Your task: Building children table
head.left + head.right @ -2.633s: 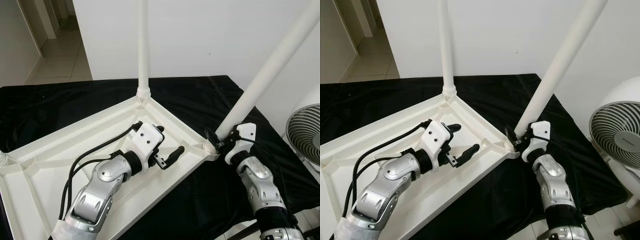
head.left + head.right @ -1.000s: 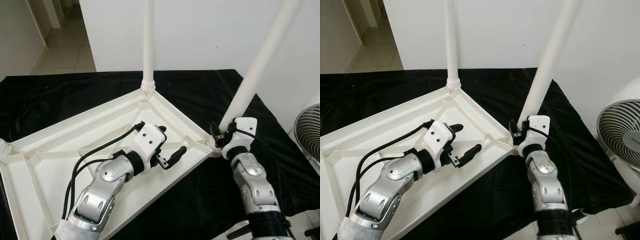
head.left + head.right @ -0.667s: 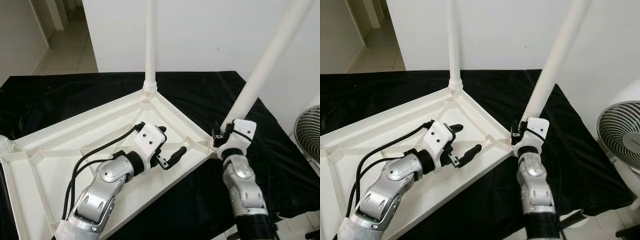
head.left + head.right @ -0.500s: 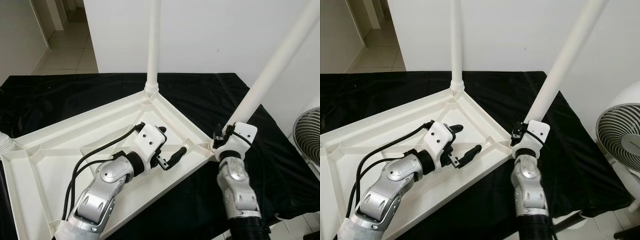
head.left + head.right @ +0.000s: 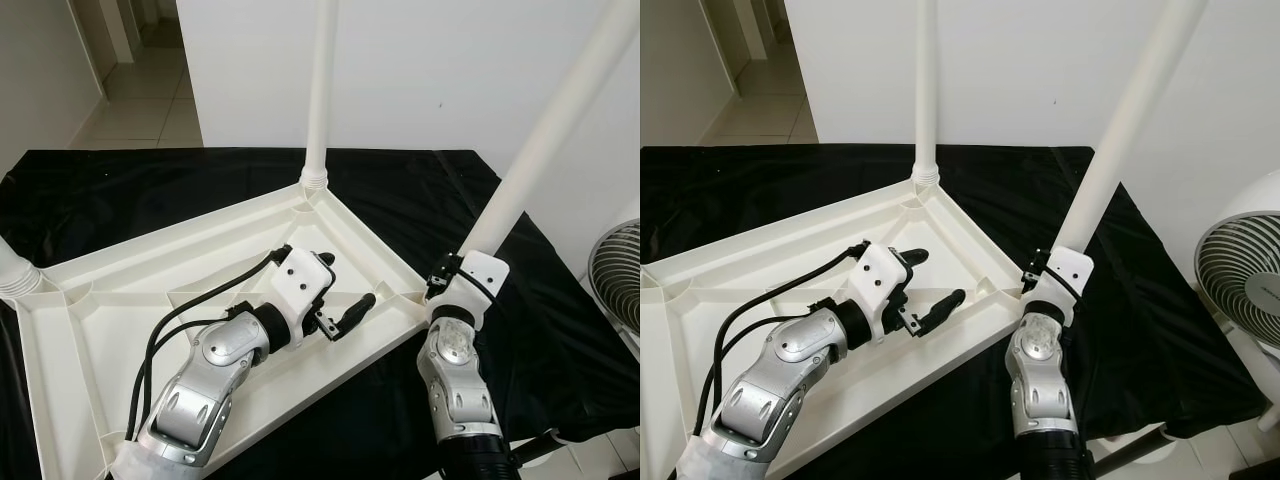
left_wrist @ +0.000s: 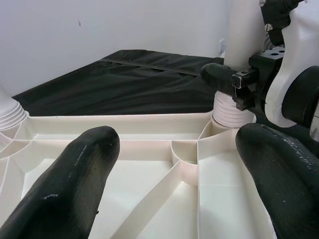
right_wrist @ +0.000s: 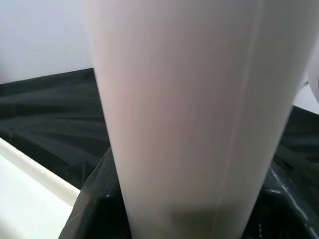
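Note:
A white plastic table top (image 5: 120,300) lies upside down on a black cloth. One white leg (image 5: 322,90) stands upright in its far corner. A second leg (image 5: 545,140) leans right out of the right corner socket (image 6: 230,109). My right gripper (image 5: 443,283) is shut around the base of this leg (image 7: 199,114), its black fingers (image 7: 92,204) on either side. My left gripper (image 5: 345,283) hovers open over the ribbed underside, with nothing between its fingers (image 6: 84,174) and pointing toward that corner.
A third leg stub (image 5: 15,270) stands at the table top's left corner. A white fan (image 5: 1245,265) stands off the right side, beyond the cloth edge. A white wall rises close behind, and tiled floor (image 5: 150,110) opens at the far left.
My right forearm has swung leftward under the leg's base while staying clamped on it. The camera has shifted a little. The left arm holds the same pose.

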Robot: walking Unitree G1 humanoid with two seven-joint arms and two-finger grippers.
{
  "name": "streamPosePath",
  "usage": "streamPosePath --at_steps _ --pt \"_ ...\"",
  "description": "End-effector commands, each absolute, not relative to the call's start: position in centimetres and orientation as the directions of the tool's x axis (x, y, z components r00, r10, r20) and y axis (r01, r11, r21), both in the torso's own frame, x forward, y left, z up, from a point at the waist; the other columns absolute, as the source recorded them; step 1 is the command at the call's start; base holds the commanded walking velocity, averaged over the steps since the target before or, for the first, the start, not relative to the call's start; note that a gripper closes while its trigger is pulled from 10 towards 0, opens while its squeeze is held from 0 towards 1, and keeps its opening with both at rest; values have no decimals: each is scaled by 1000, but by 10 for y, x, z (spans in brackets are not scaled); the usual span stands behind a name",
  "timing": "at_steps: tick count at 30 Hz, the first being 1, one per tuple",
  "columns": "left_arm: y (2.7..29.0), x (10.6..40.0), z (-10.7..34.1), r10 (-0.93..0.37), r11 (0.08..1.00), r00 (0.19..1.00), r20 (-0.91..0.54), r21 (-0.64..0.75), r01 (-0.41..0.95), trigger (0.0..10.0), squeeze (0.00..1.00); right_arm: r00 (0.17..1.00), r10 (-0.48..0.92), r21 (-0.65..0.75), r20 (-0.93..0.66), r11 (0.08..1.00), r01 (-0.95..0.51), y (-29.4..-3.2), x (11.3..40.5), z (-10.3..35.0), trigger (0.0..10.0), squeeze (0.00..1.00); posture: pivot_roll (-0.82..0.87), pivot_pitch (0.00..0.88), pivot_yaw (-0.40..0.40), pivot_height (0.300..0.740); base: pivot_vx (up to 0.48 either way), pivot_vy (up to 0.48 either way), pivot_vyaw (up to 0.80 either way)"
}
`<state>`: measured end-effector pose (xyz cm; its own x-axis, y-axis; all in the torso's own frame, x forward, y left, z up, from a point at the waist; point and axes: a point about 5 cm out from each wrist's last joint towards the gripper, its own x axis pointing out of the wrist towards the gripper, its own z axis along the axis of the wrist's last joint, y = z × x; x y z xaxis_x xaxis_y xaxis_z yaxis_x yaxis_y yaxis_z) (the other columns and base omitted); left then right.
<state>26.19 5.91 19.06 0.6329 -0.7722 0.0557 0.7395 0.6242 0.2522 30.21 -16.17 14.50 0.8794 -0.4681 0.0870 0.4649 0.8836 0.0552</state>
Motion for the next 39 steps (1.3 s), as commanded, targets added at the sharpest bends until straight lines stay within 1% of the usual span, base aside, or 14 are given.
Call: streamPosePath --at_steps 1,4,5,6,9,10,19,20,21,29,35,36,38,39 --pt "61 263 191 -745 655 664 62 260 710 10000 0 850 -525 -6 -38 851 525 -172 294 115 10000 0 49 49 -25 740 0 0 0" --pt "61 263 191 -743 656 666 63 259 709 10000 0 847 -531 2 -35 847 531 -173 295 116 10000 0 49 52 -25 740 0 0 0" --pt "60 263 191 -742 659 667 66 257 707 10000 0 863 -505 20 -30 863 505 -173 297 117 10000 141 48 53 -26 740 0 0 0" --pt "60 263 191 -741 660 668 67 256 706 10000 0 866 -499 34 -25 865 500 -173 298 118 10000 651 47 53 -29 740 0 0 0" --pt "60 263 191 -740 661 669 68 255 706 10000 0 866 -500 47 -18 864 501 -174 298 119 10000 651 46 53 -30 740 0 0 0" --pt "60 263 191 -739 662 670 70 254 705 10000 0 868 -496 52 -10 867 496 -174 298 120 10000 1000 46 53 -30 740 0 0 0" --pt "57 264 192 -736 668 672 79 246 702 10000 0 891 -451 51 48 892 449 -178 303 131 10000 1000 38 53 -39 740 0 0 0" --pt "57 264 192 -735 669 673 80 245 702 10000 0 898 -437 56 52 899 434 -179 304 132 10000 196 38 53 -40 740 0 0 0" --pt "57 264 192 -735 670 673 81 245 701 10000 0 902 -427 56 59 904 425 -181 305 133 10000 0 38 53 -40 740 0 0 0" --pt "56 265 192 -733 672 675 85 243 700 10000 0 931 -357 59 75 934 353 -191 311 137 10000 0 35 50 -41 740 0 0 0" --pt "56 266 193 -733 672 674 90 244 699 10000 0 982 -165 5 94 986 166 -197 317 141 10000 0 28 49 -41 740 0 0 0" --pt "56 266 194 -733 673 674 91 243 699 10000 0 993 -61 4 97 998 61 -198 318 141 6314 0 26 50 -42 740 0 0 0" --pt "56 266 194 -733 673 674 92 243 699 10000 0 995 -26 9 95 1000 25 -198 318 141 6314 0 26 50 -42 740 0 0 0" --pt "55 266 194 -733 673 674 92 243 699 10000 0 995 -8 20 95 1000 6 -199 318 141 706 0 25 49 -43 740 0 0 0"
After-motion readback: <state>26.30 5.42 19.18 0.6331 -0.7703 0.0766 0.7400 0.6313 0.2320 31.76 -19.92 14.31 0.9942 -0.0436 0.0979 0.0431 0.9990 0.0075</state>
